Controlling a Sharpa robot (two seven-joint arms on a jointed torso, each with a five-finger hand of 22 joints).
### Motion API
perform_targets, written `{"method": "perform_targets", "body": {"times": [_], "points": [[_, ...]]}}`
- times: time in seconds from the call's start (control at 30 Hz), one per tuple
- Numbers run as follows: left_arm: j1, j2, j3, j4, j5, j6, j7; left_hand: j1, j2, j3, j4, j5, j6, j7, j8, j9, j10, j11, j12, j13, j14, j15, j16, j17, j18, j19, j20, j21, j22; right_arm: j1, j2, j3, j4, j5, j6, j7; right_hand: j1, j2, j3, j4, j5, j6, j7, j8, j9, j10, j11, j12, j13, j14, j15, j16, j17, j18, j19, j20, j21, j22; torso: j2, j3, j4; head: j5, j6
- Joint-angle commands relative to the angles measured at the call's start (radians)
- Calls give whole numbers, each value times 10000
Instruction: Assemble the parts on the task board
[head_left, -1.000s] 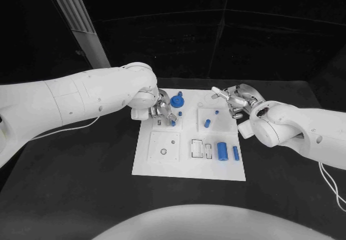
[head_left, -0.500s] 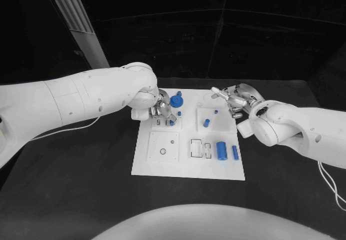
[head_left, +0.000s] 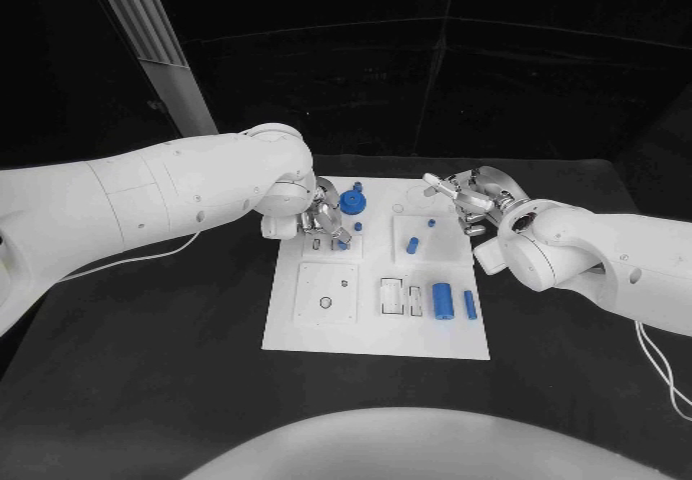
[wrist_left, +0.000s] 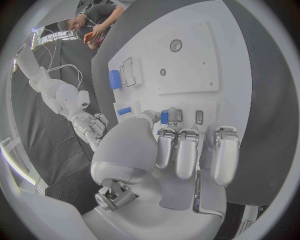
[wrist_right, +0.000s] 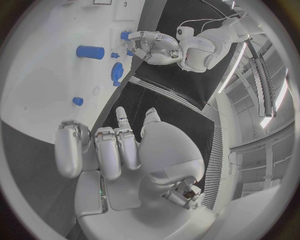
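Looking down at the black worktop (head_left: 159, 330), you see the white task board (head_left: 378, 335) in its middle. Your left robot hand (head_left: 320, 221) sits over the board's far left corner, pinching a small blue peg (wrist_left: 164, 117) between thumb and finger, beside the blue gear (head_left: 355, 205). Your right robot hand (head_left: 469, 200) hovers at the far right edge, fingers apart, holding nothing. Two blue cylinders (head_left: 444, 298) lie near the right side.

1. The left hand (head_left: 320, 222) blocks the task board (head_left: 378, 335) at 11 o'clock, beside the blue gear (head_left: 355, 205).
2. The right hand (head_left: 472, 200) crowds the 1 o'clock corner.
3. Blue cylinders (head_left: 444, 298) stand at 4 o'clock.
4. The board's 6 o'clock edge lies open, bare surface (head_left: 144, 370) around it.
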Motion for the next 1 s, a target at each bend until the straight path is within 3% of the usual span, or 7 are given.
{"method": "perform_targets", "body": {"times": [0.03, 0.4, 0.57, 0.73, 0.9, 1.0], "points": [[11, -21, 5, -4, 29, -51, 281, 96, -35, 116, -38, 32, 63, 7, 19, 39, 1039, -61, 24, 2627, 1057, -79, 25, 2634, -65, 1056, -54, 39, 2633, 15, 3, 3, -14, -42, -94, 7, 132, 9, -52, 5, 32, -48, -32, 41, 14, 1077, -60, 26, 2631, 1039, -66, 24, 2631, 181, -1, -46, -39, 1569, -5, 4, -1, 1, 2], [10, -191, 6, 61, 29, -124, 808, 57, -97, 262, -46, -20, 123, 5, 16, 75, 1039, -64, 24, 2627, 1057, -77, 25, 2634, -65, 1056, -55, 39, 2633, 11, 27, 2, -94, -43, -69, -1, 155, 29, -48, 7, 40, -37, -37, 58, 15, 1077, -63, 26, 2631, 1039, -69, 24, 2631, 184, -8, -48, -52, 1562, 5, 3, 4, 12, -6], [17, -397, 6, 201, 30, -102, 1102, -11, -168, 457, -52, -454, 193, -16, -14, 135, 1039, -78, 24, 2627, 1057, -89, 25, 2634, -65, 1056, -61, 39, 2633, -43, 9, 2, -99, -43, -86, 8, 169, 40, -47, 8, 45, -29, -41, 69, 17, 1077, -65, 26, 2631, 1039, -71, 24, 2631, 185, -11, -49, -56, 1560, -14, -1, 31, -18, -36], [48, -701, 6, 396, 30, -56, 1336, 68, -238, 590, -171, -596, 269, -42, -19, 177, 1039, -99, 24, 2627, 1057, -106, 25, 2634, -65, 1056, -71, 39, 2633, -83, -6, 2, -80, -43, -97, 32, 209, 56, -51, 7, 43, 12, -53, 103, 21, 1077, -75, 26, 2631, 1039, -78, 24, 2631, 193, -27, -54, -83, 1544, -7, 2, -2, 84, -15], [94, -1012, 6, 572, 31, 44, 1381, 88, -350, 631, -256, -800, 363, -57, -49, 198, 1039, -109, 24, 2627, 1057, -128, 25, 2634, -65, 1056, -86, 39, 2633, -98, -47, 2, -76, -44, -129, 40, 255, 49, -61, 0, 38, 45, -65, 123, 23, 1077, -86, 26, 2631, 1039, -86, 24, 2631, 195, -29, -60, -90, 1542, -1, -2, 23, 48, -35], [120, -1199, 6, 656, 150, 106, 1296, 66, -403, 619, -266, -909, 397, -57, -74, 200, 1039, -111, 24, 2627, 1057, -139, 25, 2634, -65, 1056, -95, 39, 2633, -103, -57, 2, -83, -44, -157, 55, 265, 48, -62, -1, 38, 50, -66, 127, 22, 1077, -88, 26, 2631, 1039, -87, 24, 2631, 195, -30, -61, -93, 1540, -7, -2, -3, 80, -55]]}}
